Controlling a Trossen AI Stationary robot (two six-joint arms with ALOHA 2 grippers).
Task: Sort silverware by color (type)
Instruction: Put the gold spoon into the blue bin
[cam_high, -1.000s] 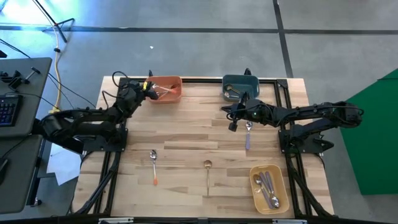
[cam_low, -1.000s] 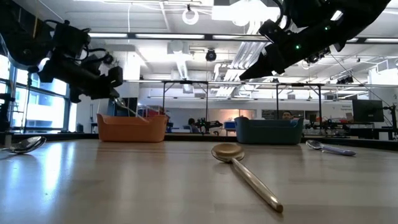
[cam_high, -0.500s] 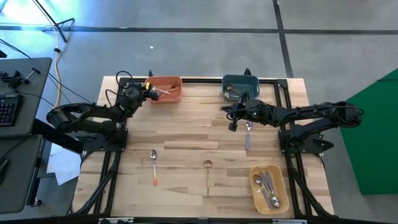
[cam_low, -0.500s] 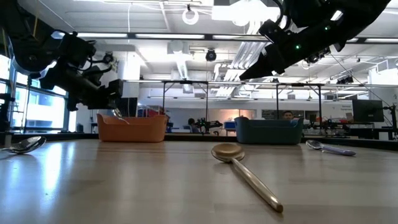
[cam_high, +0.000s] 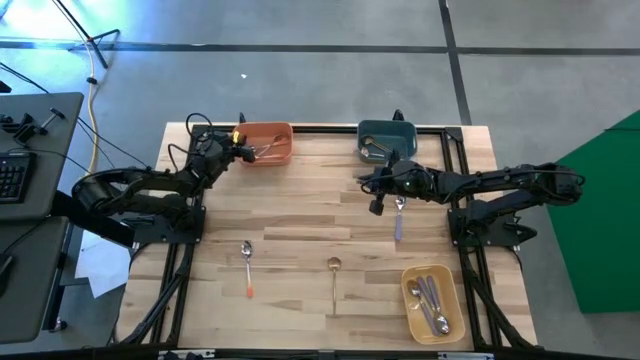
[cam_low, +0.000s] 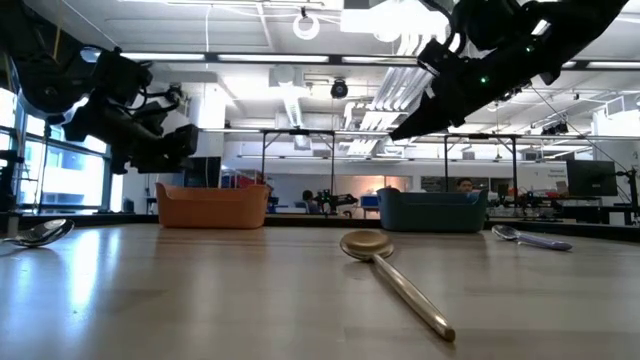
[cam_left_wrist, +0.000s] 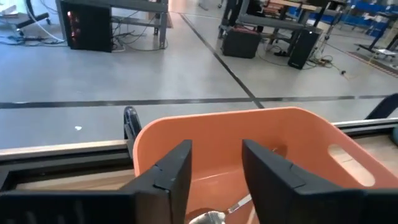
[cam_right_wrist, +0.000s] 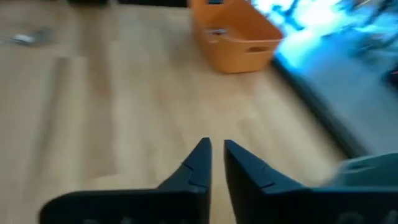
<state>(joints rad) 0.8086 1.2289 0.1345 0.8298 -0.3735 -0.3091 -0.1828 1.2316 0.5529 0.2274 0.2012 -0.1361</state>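
My left gripper (cam_left_wrist: 216, 149) stands open at the left rim of the coral bowl (cam_high: 268, 143), with nothing between its fingers. A spoon (cam_left_wrist: 214, 216) lies inside that bowl below the fingers. My right gripper (cam_right_wrist: 214, 146) hovers above the table's middle right, open by only a narrow gap and holding nothing. It is just left of a purple-handled spoon (cam_high: 398, 218) lying flat on the wood. An orange-handled spoon (cam_high: 247, 265) and a gold spoon (cam_high: 334, 280) lie flat nearer the front edge.
A teal bowl (cam_high: 386, 140) holding a spoon stands at the far edge right of the middle. A yellow bowl (cam_high: 432, 302) with several spoons sits at the near right. Black frame rails (cam_high: 320, 128) run along the table's far edge and sides.
My left gripper has let go of the silver spoon that slanted down from it toward the coral bowl. The spoon has dropped into the bowl and no longer shows below the fingers in the low view. The gripper has drawn slightly toward the bowl's left rim.
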